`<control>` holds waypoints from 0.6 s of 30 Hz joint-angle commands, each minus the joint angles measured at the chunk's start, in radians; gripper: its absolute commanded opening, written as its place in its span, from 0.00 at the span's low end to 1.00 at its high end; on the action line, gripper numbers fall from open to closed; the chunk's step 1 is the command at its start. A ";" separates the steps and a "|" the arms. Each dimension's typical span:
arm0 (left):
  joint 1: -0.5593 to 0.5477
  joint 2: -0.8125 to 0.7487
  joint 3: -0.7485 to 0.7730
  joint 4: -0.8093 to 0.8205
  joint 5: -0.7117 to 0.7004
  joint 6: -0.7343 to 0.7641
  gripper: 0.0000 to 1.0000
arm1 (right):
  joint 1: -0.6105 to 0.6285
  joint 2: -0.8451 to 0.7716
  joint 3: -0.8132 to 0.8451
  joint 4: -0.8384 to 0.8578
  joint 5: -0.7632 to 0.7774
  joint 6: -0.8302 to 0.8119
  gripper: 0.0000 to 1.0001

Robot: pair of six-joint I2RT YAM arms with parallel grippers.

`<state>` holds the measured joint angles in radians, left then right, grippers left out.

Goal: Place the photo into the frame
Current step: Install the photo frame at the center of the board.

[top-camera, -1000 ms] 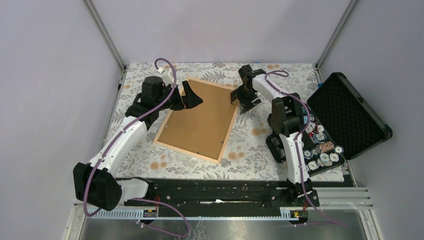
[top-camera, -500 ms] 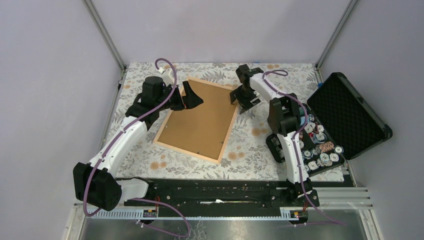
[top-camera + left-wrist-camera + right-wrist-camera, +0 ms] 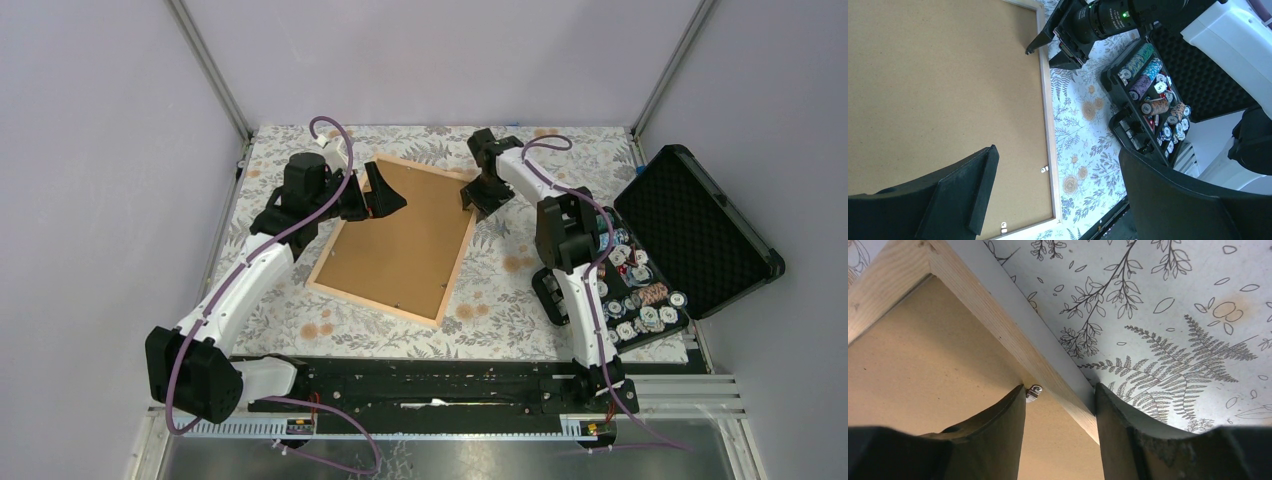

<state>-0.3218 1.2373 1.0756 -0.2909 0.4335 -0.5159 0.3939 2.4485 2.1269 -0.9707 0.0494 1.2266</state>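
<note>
The light wood frame (image 3: 458, 262) lies face down on the floral cloth, with the photo's plain brown back (image 3: 400, 240) showing inside it. My left gripper (image 3: 388, 195) hovers open above the frame's upper left part; in the left wrist view its jaws (image 3: 1057, 152) stand wide above the brown board (image 3: 948, 75) and a rail (image 3: 1044, 100). My right gripper (image 3: 480, 197) is at the frame's far right corner. In the right wrist view it (image 3: 1059, 387) straddles the rail (image 3: 998, 325): the outer finger lies against the wood, and a gap remains at the inner finger, beside a small metal clip (image 3: 1033, 391).
An open black foam-lined case (image 3: 700, 230) lies at the right, with a tray of poker chips (image 3: 630, 290) beside the right arm. Metal posts (image 3: 210, 70) and grey walls enclose the floral table (image 3: 500, 290).
My right gripper has stayed at the frame's right rail, and its jaws have narrowed round it. The left arm and the frame have not moved.
</note>
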 commanded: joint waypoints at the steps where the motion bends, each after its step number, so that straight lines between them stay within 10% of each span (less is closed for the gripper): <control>1: -0.005 -0.032 0.033 0.036 0.010 0.013 0.99 | 0.039 0.020 -0.077 -0.044 0.056 -0.052 0.51; 13: -0.005 -0.030 0.031 0.036 0.008 0.011 0.99 | 0.039 0.024 -0.122 0.044 0.081 -0.308 0.01; 18: -0.004 -0.032 0.031 0.036 0.007 0.013 0.99 | 0.039 -0.013 -0.198 0.227 0.065 -0.664 0.00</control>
<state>-0.3222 1.2369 1.0756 -0.2909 0.4332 -0.5159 0.4072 2.3985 2.0396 -0.8539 0.0677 0.8902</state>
